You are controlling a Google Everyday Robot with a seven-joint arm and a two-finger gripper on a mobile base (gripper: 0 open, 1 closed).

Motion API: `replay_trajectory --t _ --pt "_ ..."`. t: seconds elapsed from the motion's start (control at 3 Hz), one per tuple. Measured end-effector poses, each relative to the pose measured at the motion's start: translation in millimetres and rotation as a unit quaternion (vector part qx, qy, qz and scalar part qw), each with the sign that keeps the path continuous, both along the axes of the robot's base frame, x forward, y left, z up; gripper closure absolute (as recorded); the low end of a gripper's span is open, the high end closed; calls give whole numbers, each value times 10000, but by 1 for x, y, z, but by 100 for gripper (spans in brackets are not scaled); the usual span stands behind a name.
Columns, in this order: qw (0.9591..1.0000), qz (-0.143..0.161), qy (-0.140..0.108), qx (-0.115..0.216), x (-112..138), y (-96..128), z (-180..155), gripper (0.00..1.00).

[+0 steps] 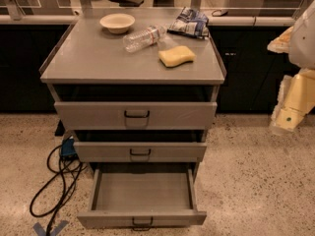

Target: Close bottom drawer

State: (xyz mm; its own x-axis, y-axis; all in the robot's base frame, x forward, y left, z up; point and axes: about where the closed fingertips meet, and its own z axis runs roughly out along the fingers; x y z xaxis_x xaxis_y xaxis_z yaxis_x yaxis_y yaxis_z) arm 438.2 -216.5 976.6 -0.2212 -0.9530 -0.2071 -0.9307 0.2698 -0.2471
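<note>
The bottom drawer (141,218) of the grey metal cabinet is pulled far out, and its shallow tray (142,191) is empty. Its small black wire handle (142,223) sits at the lower edge of the view. The middle drawer (140,152) and the top drawer (136,115) stick out slightly. Part of my white arm (294,102) shows at the right edge, to the right of the cabinet at top-drawer height. The gripper itself is in view.
On the cabinet top (98,63) lie a beige bowl (117,22), a plastic bottle on its side (143,37), a yellow sponge (176,56) and a blue-white bag (189,22). Black cables (56,181) and a blue plug (68,149) lie on the speckled floor at left.
</note>
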Motion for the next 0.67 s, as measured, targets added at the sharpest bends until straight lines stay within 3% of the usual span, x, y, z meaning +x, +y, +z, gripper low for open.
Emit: replay_trajectory --t 0.67 --pt "9999 8 21 117 -4 -5 -14 0"
